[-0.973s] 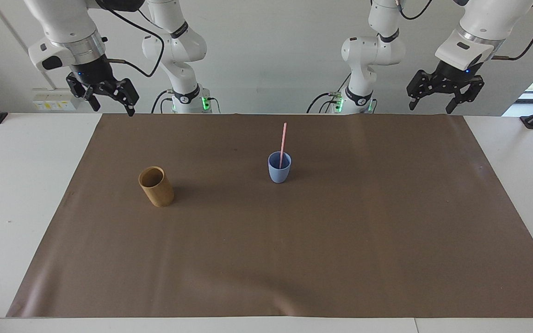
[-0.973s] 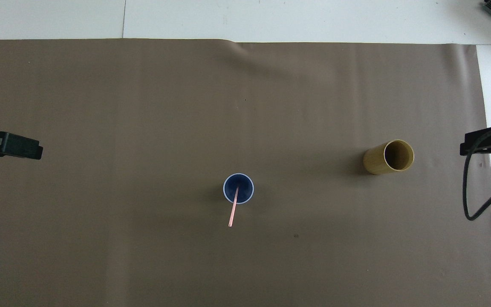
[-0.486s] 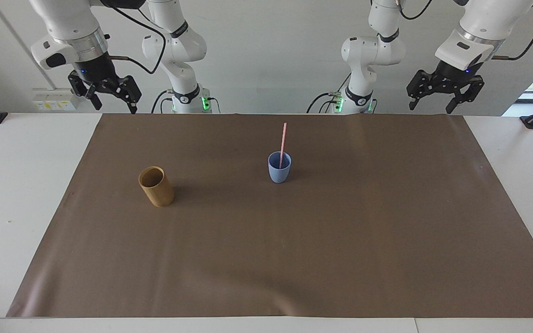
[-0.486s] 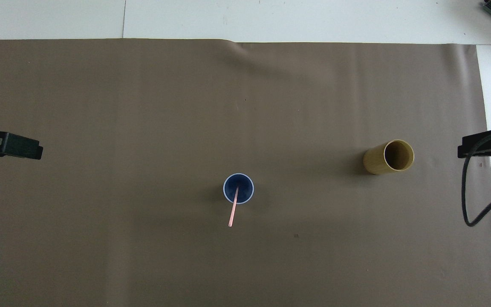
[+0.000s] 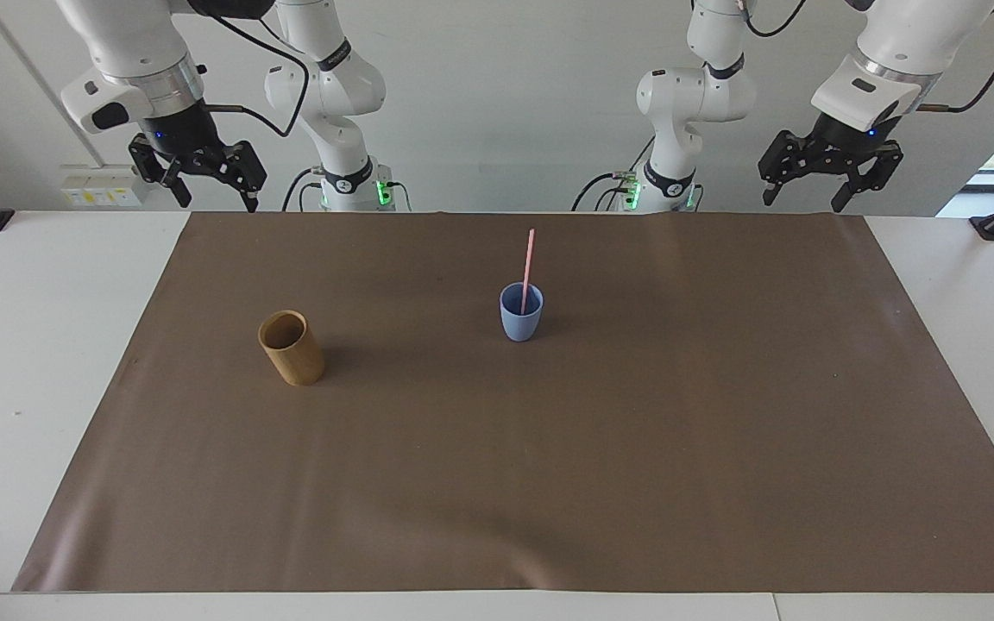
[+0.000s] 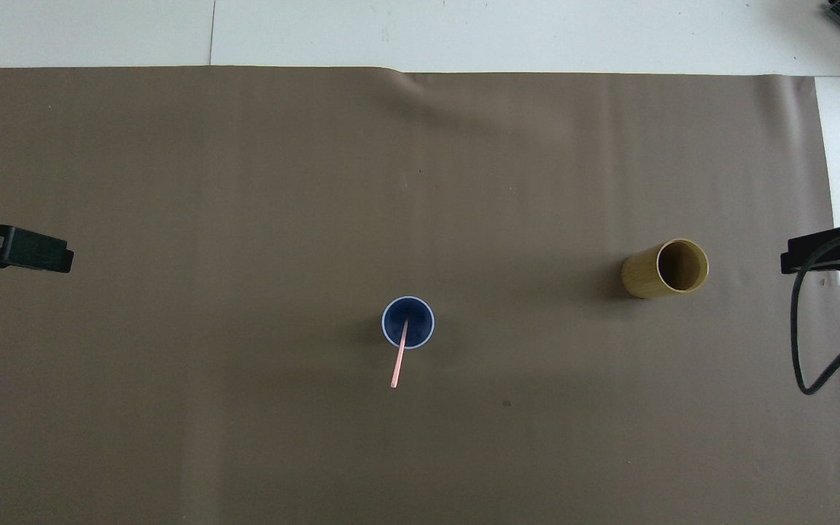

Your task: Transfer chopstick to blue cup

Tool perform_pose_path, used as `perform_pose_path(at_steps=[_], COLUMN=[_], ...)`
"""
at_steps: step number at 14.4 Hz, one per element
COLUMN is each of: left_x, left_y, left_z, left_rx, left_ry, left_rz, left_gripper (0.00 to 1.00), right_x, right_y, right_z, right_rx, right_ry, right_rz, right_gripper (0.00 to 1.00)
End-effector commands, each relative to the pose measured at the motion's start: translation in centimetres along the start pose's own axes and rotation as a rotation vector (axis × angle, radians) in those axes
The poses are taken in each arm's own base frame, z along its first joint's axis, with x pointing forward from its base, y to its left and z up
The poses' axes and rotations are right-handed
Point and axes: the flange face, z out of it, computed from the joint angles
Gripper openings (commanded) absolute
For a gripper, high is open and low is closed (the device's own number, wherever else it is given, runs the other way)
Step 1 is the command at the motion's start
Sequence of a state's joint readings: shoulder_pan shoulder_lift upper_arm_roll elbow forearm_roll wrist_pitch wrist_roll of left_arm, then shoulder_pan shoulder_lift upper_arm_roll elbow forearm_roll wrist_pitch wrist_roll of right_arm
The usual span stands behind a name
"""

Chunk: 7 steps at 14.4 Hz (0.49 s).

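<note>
The light blue cup [image 5: 520,317] [image 6: 421,325] stands upright near the middle of the brown mat. The pale pink chopstick [image 5: 528,263] [image 6: 397,362] stands in it, its lower end inside the cup and its upper end leaning toward the robots. My right gripper [image 5: 214,200] hangs open and holds nothing, above the mat's short edge at the right arm's end. My left gripper [image 5: 802,201] hangs open and holds nothing, above the opposite edge at the left arm's end. Neither gripper touches the cup or the chopstick.
A tan wooden cylindrical cup [image 5: 292,348] [image 6: 664,268] stands upright on the mat [image 5: 635,448], toward the right arm's end and a little farther from the robots than the blue cup. A black cable [image 6: 803,343] loops below the right wrist.
The right gripper has barely moved. The left arm, both cups and the chopstick have not moved.
</note>
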<state>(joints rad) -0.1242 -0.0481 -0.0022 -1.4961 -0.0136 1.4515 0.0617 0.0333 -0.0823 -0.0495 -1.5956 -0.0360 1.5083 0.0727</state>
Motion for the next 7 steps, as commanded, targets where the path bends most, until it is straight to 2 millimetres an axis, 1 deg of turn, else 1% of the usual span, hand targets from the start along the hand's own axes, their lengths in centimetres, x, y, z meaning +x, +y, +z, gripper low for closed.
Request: perform_pose_path(at_steps=[1,7], left_x=[-0.09,-0.07], left_y=[-0.29,-0.29], left_z=[-0.43,-0.37], left_rx=[0.011,0.011], left_ry=[0.004,0.003], left_rz=[0.001,0.001], left_gripper=[1.0,1.0], right_x=[-0.76,-0.57], right_y=[0.14,0.28], right_z=[-0.18,-0.25], right_rx=[-0.009,-0.003], right_ry=[0.009,-0.009], right_rz=[-0.018,-0.006], right_gripper=[1.0,1.0])
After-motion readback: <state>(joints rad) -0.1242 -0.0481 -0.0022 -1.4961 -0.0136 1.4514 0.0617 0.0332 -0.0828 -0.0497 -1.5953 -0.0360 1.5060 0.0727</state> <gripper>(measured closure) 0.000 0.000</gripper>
